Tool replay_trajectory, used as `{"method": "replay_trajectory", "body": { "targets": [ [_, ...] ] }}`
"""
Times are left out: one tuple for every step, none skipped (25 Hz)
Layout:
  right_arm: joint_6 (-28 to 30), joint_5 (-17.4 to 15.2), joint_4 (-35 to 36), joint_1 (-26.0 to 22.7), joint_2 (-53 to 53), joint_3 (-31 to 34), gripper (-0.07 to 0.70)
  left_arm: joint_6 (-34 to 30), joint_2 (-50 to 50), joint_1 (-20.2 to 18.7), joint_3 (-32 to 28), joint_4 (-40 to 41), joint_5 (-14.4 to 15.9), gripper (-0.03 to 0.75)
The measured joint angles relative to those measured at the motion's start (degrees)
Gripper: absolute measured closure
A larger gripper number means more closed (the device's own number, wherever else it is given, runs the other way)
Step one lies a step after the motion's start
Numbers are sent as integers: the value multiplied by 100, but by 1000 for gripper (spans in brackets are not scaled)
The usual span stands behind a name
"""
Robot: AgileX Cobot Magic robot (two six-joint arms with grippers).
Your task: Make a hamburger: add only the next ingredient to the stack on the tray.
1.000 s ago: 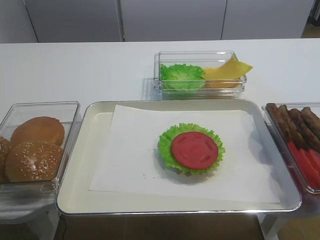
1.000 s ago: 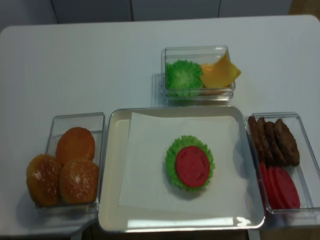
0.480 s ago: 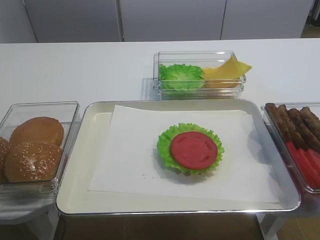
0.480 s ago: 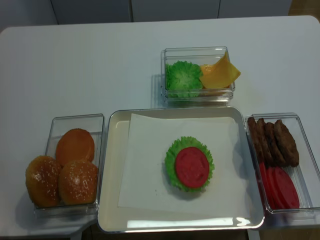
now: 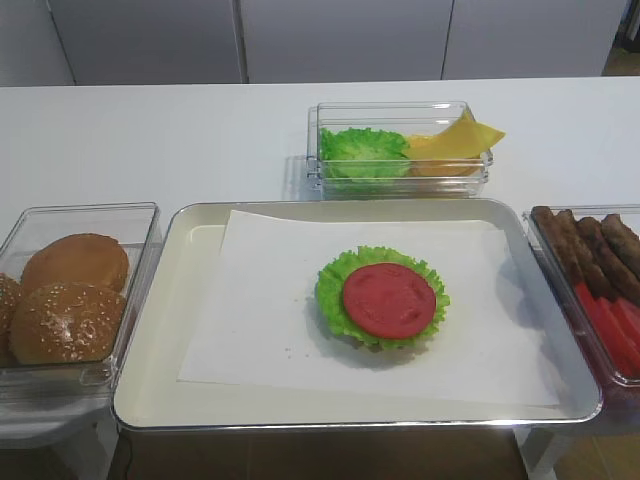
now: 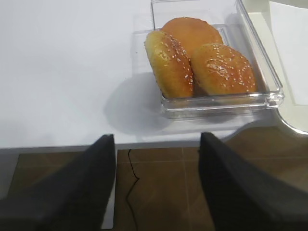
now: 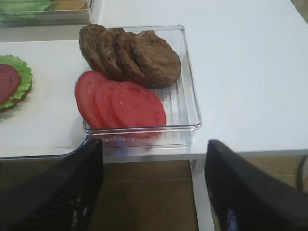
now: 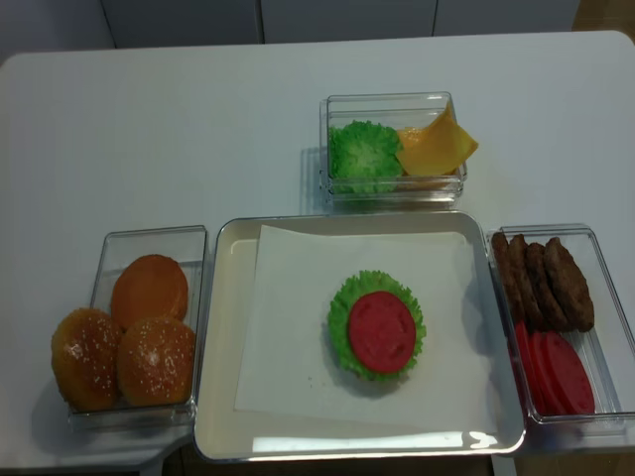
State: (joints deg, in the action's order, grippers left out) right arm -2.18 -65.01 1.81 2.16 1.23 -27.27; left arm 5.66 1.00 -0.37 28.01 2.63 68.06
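On the paper-lined silver tray the stack is a green lettuce leaf with a red tomato slice lying flat on top. The same tomato slice shows in the realsense view and at the left edge of the right wrist view as a tomato slice. My right gripper hangs open and empty off the table's front edge, before a clear box of spare tomato slices. My left gripper is open and empty, in front of the bun box. Neither gripper shows in the high views.
Brown meat patties share the right box with the tomato slices. Seeded buns fill the clear box left of the tray. A back box holds lettuce and yellow cheese. The table's front edge runs just ahead of both grippers.
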Motion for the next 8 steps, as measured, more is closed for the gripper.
{"method": "replay_trajectory", "body": {
  "targets": [
    [0,0,0,0,0,0,132,0,0,0,0,0,0,304],
    [0,0,0,0,0,0,132,0,0,0,0,0,0,304],
    [0,0,0,0,0,0,132,0,0,0,0,0,0,304],
    [0,0,0,0,0,0,132,0,0,0,0,0,0,304],
    [0,0,0,0,0,0,132,0,0,0,0,0,0,304],
    [0,0,0,0,0,0,132,0,0,0,0,0,0,304],
    [0,0,0,0,0,0,132,0,0,0,0,0,0,304],
    [0,0,0,0,0,0,132,0,0,0,0,0,0,304]
  ]
}}
